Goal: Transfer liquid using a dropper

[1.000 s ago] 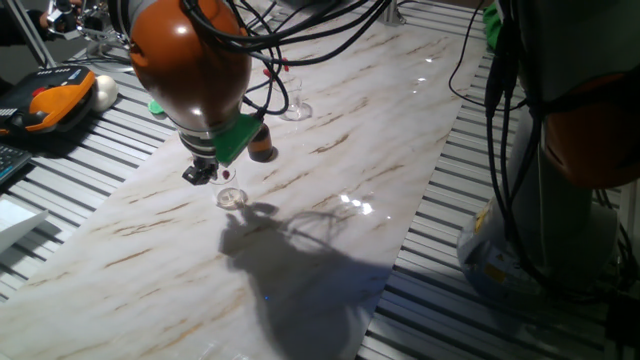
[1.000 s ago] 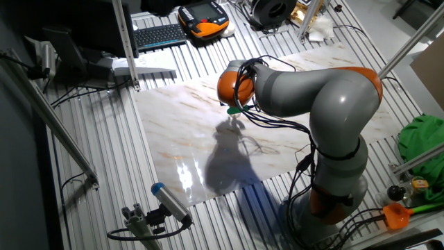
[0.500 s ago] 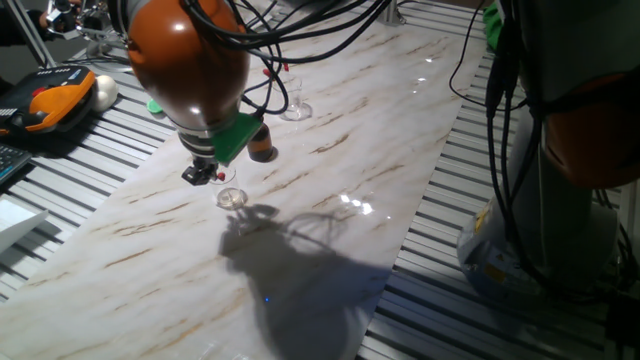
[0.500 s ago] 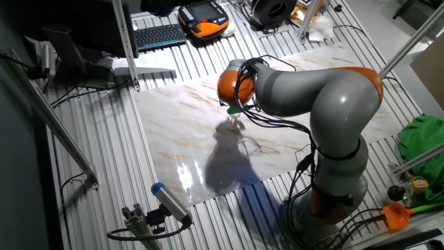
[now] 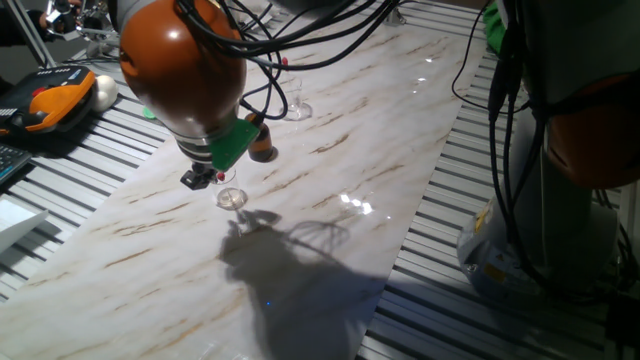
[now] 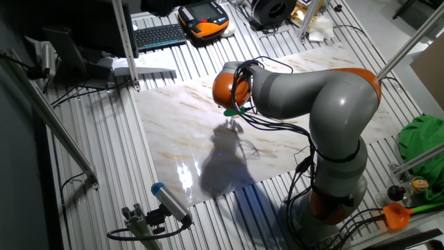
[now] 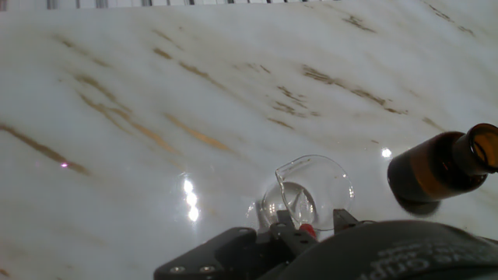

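My gripper (image 5: 203, 178) is part open around the dropper (image 5: 221, 177), whose small red bulb shows between the fingers. It hangs just above and to the left of a small clear glass dish (image 5: 232, 198) on the marble board. In the hand view the red bulb (image 7: 309, 230) sits between the fingertips (image 7: 274, 232), and the clear pipette points down into the dish (image 7: 307, 193). The amber bottle (image 5: 262, 150) stands open just behind the dish, at the right in the hand view (image 7: 442, 168). In the other fixed view the gripper (image 6: 236, 115) is largely hidden by the arm.
A tall clear glass (image 5: 297, 106) stands further back on the marble board (image 5: 330, 190). An orange teach pendant (image 5: 48, 103) and a keyboard (image 6: 159, 35) lie on the slatted table beyond the board. Cables hang around the arm.
The arm's orange joint has shifted slightly left and its shadow on the board has moved. The gripper stays by the dish, part open around the dropper.
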Motion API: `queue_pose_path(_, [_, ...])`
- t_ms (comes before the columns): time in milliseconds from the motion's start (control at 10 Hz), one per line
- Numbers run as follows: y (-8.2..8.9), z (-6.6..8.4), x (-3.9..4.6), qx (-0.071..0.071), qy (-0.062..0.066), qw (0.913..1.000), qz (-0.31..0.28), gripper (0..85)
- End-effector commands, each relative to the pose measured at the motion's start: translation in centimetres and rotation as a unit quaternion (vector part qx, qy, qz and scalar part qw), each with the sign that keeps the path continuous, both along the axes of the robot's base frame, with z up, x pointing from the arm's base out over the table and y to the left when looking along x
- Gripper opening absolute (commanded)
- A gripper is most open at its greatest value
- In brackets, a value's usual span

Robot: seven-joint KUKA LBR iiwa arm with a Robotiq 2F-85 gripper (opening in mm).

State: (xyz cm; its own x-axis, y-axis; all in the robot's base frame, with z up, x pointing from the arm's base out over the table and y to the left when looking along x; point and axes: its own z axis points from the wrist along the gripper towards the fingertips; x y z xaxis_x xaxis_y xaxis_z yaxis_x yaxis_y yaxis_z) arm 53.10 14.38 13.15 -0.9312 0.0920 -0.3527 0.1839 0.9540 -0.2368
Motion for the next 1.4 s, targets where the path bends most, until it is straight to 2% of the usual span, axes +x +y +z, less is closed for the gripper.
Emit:
queue_pose_path(0, [0.01, -0.01, 0.00, 0.000, 0.000, 1.0000, 0.000, 34.0])
queue_pose_path(300, [0.01, -0.10, 0.02, -0.007, 0.000, 1.0000, 0.004, 34.0])
queue_pose_path(600, [0.07, -0.17, 0.03, 0.000, 0.006, 1.0000, 0.005, 34.0])
queue_pose_path(700, [0.09, -0.12, 0.05, 0.003, 0.010, 0.9999, 0.005, 34.0])
queue_pose_path(900, [0.39, 0.19, 0.06, 0.023, 0.031, 0.9993, -0.001, 34.0])
queue_pose_path(1000, [0.39, 0.19, 0.06, 0.021, 0.036, 0.9991, -0.004, 34.0])
queue_pose_path(1300, [0.39, 0.19, 0.06, 0.016, 0.028, 0.9995, -0.002, 34.0])
